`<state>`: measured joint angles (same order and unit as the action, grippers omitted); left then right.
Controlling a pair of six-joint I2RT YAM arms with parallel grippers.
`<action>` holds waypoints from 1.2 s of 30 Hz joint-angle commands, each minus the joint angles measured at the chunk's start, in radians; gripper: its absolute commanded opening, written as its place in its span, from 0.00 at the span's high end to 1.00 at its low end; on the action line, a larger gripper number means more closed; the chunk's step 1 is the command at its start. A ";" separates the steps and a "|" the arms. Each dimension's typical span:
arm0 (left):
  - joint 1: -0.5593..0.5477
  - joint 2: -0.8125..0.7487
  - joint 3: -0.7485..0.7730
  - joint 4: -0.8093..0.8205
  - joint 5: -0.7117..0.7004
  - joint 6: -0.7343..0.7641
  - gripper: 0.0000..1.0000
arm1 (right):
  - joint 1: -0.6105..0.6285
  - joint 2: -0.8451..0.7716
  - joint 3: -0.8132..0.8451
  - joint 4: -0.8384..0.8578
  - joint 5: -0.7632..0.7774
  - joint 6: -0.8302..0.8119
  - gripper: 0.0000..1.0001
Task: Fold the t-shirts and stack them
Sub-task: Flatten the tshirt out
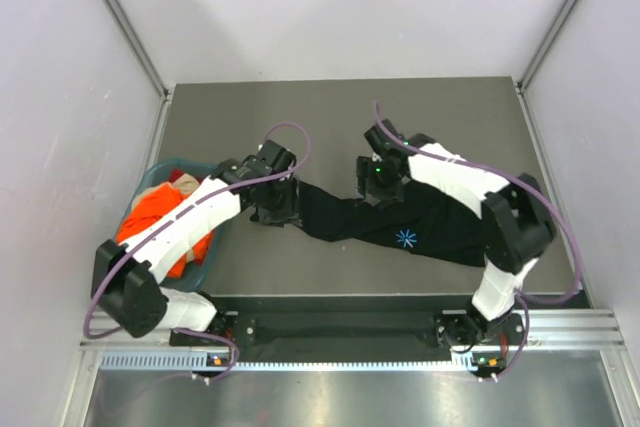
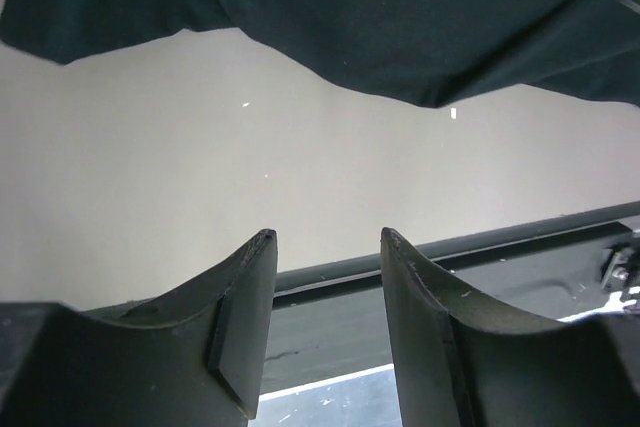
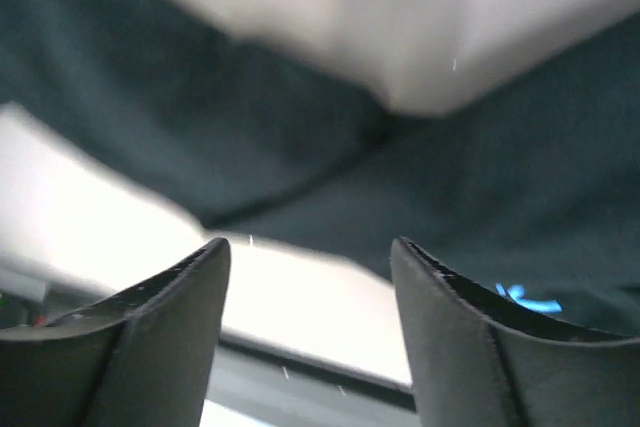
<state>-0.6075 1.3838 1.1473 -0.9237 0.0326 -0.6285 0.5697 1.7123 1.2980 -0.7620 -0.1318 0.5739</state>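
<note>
The black t-shirt (image 1: 420, 227) lies bunched in a long strip across the middle of the table, its blue-white starburst mark (image 1: 405, 238) facing up. My left gripper (image 1: 276, 211) is at the shirt's left end, open and empty; in the left wrist view (image 2: 325, 237) the black cloth (image 2: 400, 17) lies beyond the fingertips. My right gripper (image 1: 379, 189) is over the shirt's upper middle, open and empty (image 3: 310, 245); the blurred black cloth (image 3: 300, 117) and the starburst (image 3: 525, 299) show past it. The orange t-shirt (image 1: 160, 219) is crumpled in the basket.
The teal plastic basket (image 1: 212, 247) stands at the table's left edge, under my left arm, with a beige cloth (image 1: 150, 192) beside the orange one. Grey walls close in the table (image 1: 300, 107) on three sides. A metal rail (image 1: 350, 322) runs along the near edge.
</note>
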 commanded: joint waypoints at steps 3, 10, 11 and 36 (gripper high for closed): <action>0.002 -0.103 -0.014 0.020 -0.023 -0.033 0.49 | 0.056 0.110 0.118 -0.022 0.269 0.150 0.45; 0.002 -0.155 -0.034 -0.020 -0.088 -0.034 0.49 | 0.059 0.194 0.116 -0.036 0.328 0.149 0.67; 0.002 -0.170 -0.040 -0.020 -0.094 -0.033 0.49 | 0.059 0.199 0.115 -0.039 0.327 0.144 0.70; 0.002 0.000 0.086 0.077 -0.108 -0.011 0.48 | -0.313 0.116 0.425 0.138 0.281 -0.095 1.00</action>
<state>-0.6075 1.3445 1.1828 -0.9081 -0.0937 -0.6544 0.3069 1.7779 1.5719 -0.6609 0.1795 0.5480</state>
